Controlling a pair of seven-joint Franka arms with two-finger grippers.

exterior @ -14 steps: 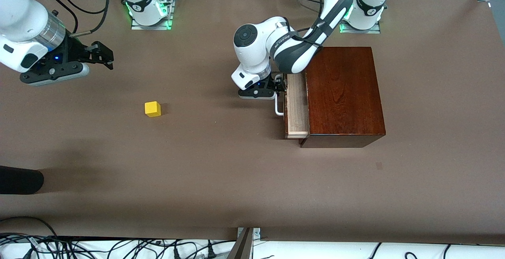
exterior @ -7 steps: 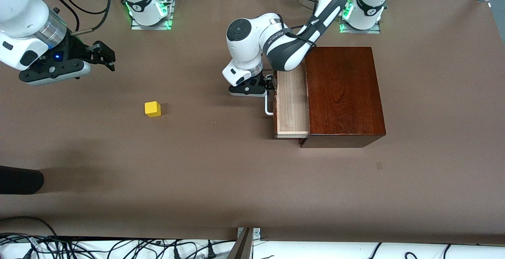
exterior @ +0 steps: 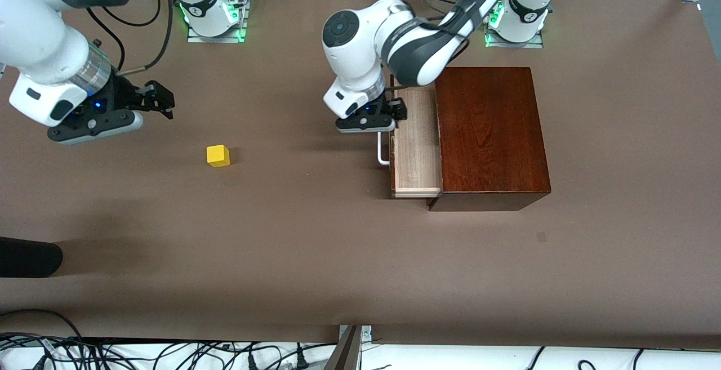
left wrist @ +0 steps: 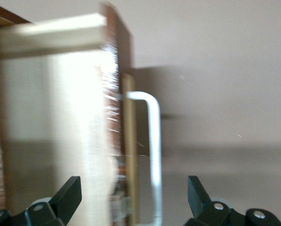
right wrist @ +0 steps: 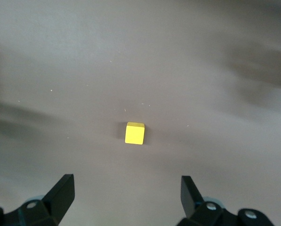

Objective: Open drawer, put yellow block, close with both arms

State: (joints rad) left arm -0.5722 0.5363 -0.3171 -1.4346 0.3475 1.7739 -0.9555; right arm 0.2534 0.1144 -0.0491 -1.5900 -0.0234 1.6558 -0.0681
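Observation:
The drawer (exterior: 417, 145) stands pulled out of the dark mahogany box (exterior: 490, 133), its pale wood lining showing. Its white bar handle (exterior: 383, 155) faces the right arm's end. My left gripper (exterior: 399, 112) is open over the drawer front's end farthest from the front camera. In the left wrist view its fingers (left wrist: 69, 193) straddle the handle (left wrist: 154, 155) and drawer front without gripping. The yellow block (exterior: 218, 155) lies on the table toward the right arm's end. My right gripper (exterior: 160, 97) is open and empty in the air; the block (right wrist: 134, 133) shows ahead of its fingers (right wrist: 62, 190).
A dark rounded object (exterior: 28, 257) juts in at the right arm's end, nearer the front camera. Cables (exterior: 169, 356) run along the table's front edge. Bare brown table (exterior: 304, 150) lies between block and drawer.
The drawer slid farther out of the box. My left gripper has stayed open and risen above the handle. My right arm has moved closer to the yellow block.

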